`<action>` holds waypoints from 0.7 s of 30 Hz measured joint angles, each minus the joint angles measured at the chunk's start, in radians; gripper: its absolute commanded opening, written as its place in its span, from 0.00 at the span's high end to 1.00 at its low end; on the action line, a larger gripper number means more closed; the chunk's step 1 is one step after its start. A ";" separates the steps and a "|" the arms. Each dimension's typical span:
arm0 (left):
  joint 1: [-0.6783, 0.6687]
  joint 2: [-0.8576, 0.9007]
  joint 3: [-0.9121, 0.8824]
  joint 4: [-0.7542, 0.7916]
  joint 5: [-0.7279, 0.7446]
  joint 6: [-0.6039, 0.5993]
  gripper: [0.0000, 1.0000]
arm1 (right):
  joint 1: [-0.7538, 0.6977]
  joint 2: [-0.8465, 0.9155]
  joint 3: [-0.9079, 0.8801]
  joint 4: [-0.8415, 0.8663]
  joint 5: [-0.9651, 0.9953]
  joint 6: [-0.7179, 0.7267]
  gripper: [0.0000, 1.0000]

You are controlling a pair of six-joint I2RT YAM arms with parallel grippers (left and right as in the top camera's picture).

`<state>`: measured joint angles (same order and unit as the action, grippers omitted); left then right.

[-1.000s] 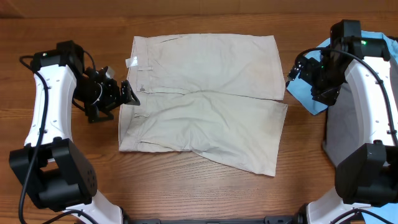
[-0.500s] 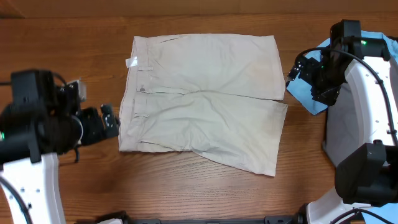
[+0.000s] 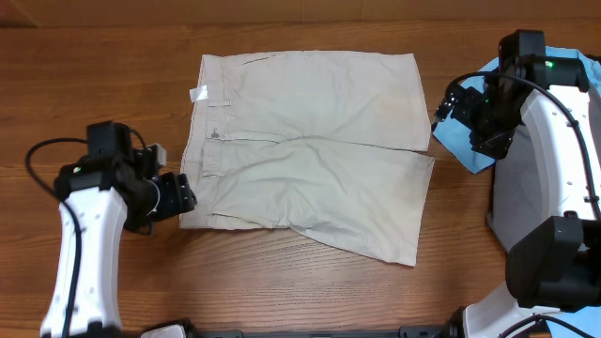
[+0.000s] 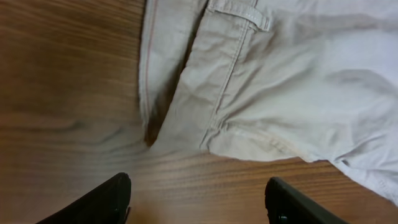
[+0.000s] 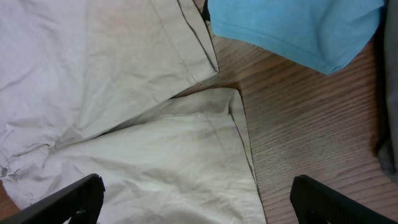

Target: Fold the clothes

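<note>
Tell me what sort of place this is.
Probably a robotics lab bench for laundry folding: a left arm and right arm flank a wooden table, beige shorts lie spread flat on it, a blue shirt waits aside.

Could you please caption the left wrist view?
Open left gripper hovers over wooden table, facing a waistband corner of the beige shorts.

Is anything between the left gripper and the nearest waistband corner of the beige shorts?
Nothing visible. Only bare wooden table lies between the open left gripper and the corner of the pale beige cotton shorts.
</note>
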<state>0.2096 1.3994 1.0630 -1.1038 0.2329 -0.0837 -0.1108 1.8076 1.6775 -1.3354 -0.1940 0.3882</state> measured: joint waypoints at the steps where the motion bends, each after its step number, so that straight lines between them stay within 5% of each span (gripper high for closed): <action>1: 0.000 0.031 -0.003 0.018 0.011 0.012 0.27 | 0.000 0.000 0.000 0.000 0.000 0.000 0.00; 14: 0.000 0.314 -0.008 0.153 0.073 0.078 0.36 | 0.000 0.000 0.000 0.000 0.000 0.000 0.00; 18: 0.000 0.323 -0.008 0.156 0.114 0.112 0.51 | 0.000 0.000 0.000 0.000 0.000 0.000 0.00; 21: 0.000 0.323 -0.008 0.156 0.142 0.125 0.71 | 0.000 0.000 0.000 0.000 0.000 0.000 0.00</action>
<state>0.2096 1.7226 1.0550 -0.9478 0.3744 0.0410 -0.1108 1.8076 1.6775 -1.3357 -0.1936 0.3882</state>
